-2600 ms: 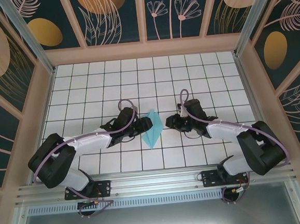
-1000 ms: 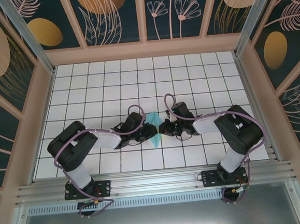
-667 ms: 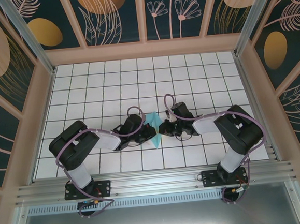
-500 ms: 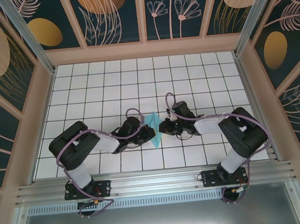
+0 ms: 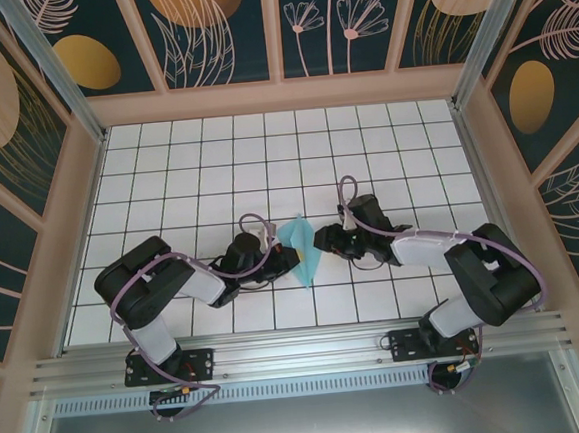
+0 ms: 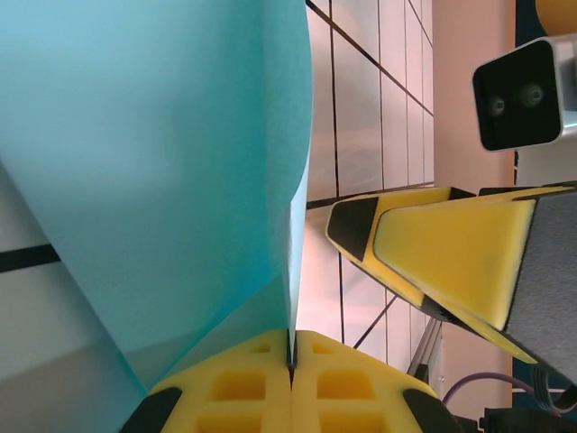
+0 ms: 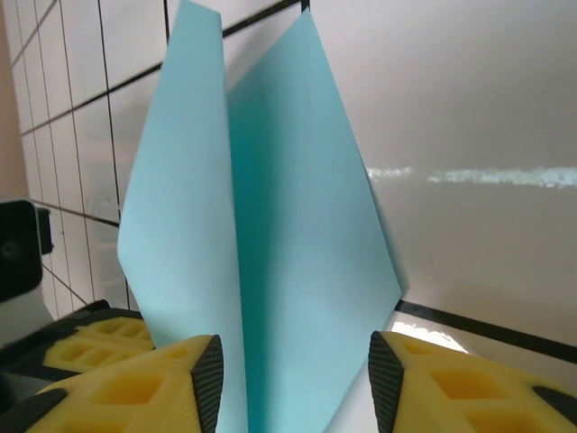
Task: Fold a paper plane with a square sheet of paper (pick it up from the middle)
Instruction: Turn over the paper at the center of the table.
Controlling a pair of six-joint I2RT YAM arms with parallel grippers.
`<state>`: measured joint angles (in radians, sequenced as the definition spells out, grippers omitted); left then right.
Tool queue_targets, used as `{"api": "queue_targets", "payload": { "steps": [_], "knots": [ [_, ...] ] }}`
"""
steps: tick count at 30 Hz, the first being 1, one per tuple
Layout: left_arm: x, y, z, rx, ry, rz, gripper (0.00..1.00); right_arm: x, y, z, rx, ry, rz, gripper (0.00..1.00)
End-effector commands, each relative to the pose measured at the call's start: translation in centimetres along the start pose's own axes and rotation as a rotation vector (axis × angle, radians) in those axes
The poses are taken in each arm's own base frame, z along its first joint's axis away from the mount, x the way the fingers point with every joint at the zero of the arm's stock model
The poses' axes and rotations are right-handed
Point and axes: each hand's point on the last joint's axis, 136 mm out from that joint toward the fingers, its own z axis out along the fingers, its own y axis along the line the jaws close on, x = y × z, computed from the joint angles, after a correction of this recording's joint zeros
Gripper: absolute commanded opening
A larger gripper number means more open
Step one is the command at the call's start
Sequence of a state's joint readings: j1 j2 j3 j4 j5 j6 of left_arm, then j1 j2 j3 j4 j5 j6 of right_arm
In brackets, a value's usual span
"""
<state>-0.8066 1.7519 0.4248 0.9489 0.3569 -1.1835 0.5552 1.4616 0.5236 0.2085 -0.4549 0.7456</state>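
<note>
The blue paper is near the middle of the white tiled bench, between the two arms. It is not a flat square now. It is folded into a long pointed shape with a sharp crease down its middle. The left pincer is clenched on it, with both yellow fingers pressed together on the folded edge. The paper rises up out of that pinch like a thin wall. I think it is held right at the crease so the two halves cannot spring apart, and so the paper stands off the bench where the other arm can reach it. The right pincer is just beside the paper, on its other side. Its fingers are spread, one on each side of the crease, and they are not squeezing. This looks like a spot partway through the folding. One arm acts as the clamp while the other is free to take a new hold, maybe on one side flap, to bend a wing down. The paper is thin, so a pull at the wrong spot could slip it out of the pinch or crumple it.
</note>
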Motion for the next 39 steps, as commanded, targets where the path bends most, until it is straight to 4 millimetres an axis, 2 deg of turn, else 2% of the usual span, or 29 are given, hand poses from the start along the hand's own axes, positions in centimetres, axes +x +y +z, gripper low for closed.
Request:
{"api": "queue_targets", "payload": {
  "steps": [1, 11, 14, 26, 33, 39],
  "knots": [
    [-0.2, -2.3, -0.6, 0.09, -0.017, 0.029, 0.0, 0.6, 0.3, 0.4, -0.045, 0.03, 0.03, 0.51],
    [-0.4, -2.9, -1.0, 0.134, -0.037, 0.001, 0.0, 2.3, 0.0, 0.3, -0.112, 0.06, 0.143, 0.58],
    [-0.4, -2.8, -1.1, 0.13, -0.04, -0.004, 0.0, 2.6, 0.6, 0.5, -0.154, 0.082, 0.147, 0.59],
    [-0.2, -2.4, -1.2, 0.128, -0.04, -0.039, 0.0, 0.8, 4.1, 0.3, -0.303, 0.061, 0.126, 0.59],
    [-0.5, -3.3, -1.4, 0.167, -0.051, -0.042, 0.0, 1.3, 3.9, 0.7, -0.316, 0.087, 0.13, 0.59],
    [-0.5, -3.2, -1.6, 0.166, -0.053, -0.056, 0.0, 1.1, 3.9, 1.1, -0.318, 0.089, 0.129, 0.59]
  ]
}}
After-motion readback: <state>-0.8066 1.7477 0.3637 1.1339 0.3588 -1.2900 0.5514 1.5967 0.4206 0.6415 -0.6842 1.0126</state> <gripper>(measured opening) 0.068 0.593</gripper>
